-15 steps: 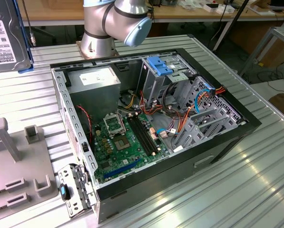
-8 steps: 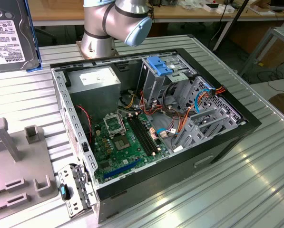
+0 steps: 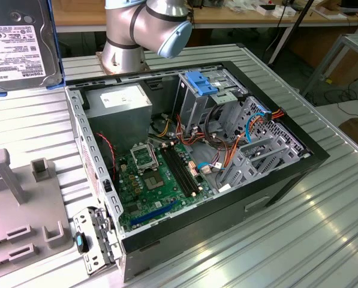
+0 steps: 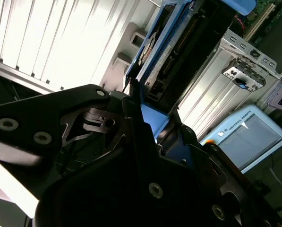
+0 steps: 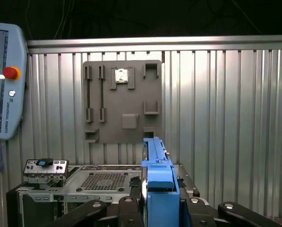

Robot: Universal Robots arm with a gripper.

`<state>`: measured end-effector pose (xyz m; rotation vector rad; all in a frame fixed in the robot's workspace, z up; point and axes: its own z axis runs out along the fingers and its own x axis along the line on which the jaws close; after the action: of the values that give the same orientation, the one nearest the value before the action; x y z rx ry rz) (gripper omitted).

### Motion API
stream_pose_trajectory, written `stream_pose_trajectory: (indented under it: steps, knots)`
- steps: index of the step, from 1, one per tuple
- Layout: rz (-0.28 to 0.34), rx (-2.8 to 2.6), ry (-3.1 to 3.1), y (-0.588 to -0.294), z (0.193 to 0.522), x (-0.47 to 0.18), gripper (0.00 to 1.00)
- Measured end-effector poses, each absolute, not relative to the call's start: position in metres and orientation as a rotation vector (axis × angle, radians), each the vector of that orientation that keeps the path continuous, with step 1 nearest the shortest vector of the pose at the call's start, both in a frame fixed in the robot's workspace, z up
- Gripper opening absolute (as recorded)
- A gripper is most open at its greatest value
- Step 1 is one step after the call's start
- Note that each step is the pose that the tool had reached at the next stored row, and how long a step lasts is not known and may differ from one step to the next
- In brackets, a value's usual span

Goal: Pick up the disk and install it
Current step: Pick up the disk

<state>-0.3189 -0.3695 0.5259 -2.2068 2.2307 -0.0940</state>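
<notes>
Pickup done: black gripper (image 5: 159,208) with jaws closed on the flat dark-grey hard disk (image 3: 20,39) in bright blue carrier frame, held clear of the open black computer case (image 3: 286,150); installation in grey metal drive cage (image 3: 193,111) outstanding.

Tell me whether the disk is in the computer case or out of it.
Out: the gripper holds the disk, and in the exterior view it is outside the open case.

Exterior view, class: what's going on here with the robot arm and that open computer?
The robot arm holds the disk on edge in its gripper, jaws closed on the blue frame. The disk hangs at the exterior view's upper left, outside the open computer case. It is not yet in the drive cage.
</notes>
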Motion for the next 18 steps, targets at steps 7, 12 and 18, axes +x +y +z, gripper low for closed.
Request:
stream_pose_trajectory:
  steps: [7,12,18]
  knots:
    - [-0.094,-2.207,2.231,-0.370,0.525,-0.295,0.37]
    - [-0.094,-2.207,2.231,-0.370,0.524,-0.272,0.37]
    - [-0.094,-2.207,2.231,-0.370,0.523,-0.248,0.37]
